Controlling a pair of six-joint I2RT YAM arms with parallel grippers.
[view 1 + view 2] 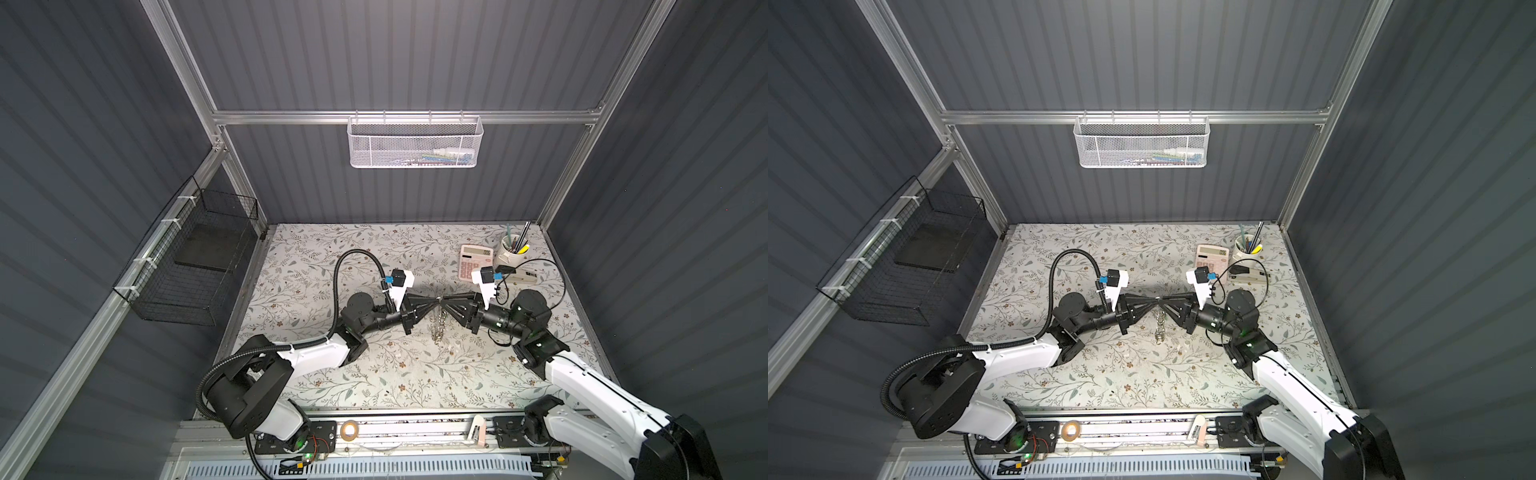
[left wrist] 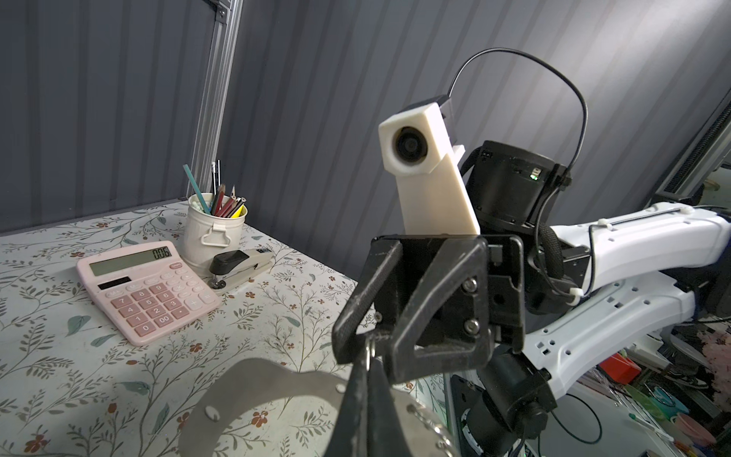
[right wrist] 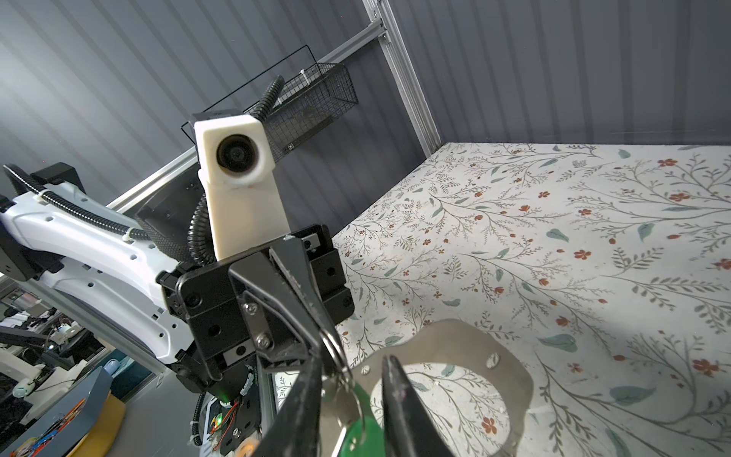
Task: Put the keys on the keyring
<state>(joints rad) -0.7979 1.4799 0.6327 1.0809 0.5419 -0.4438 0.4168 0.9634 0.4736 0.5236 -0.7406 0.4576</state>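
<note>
The left gripper (image 1: 435, 300) clamps the thin dark silver-fringed keyring (image 1: 439, 327). The green-headed key (image 3: 358, 433) lies just opposite, between the narrow-set fingers of the right gripper (image 1: 443, 299) (hold uncertain).

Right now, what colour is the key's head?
Bright green; the key shows best in the right wrist view.

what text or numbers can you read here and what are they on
"006": display of the pink calculator
"7", "8", "9", "0", "00": its number keys; other keys too blurred
stapler label: too blurred to read
black wire basket tag: too small to read
</note>
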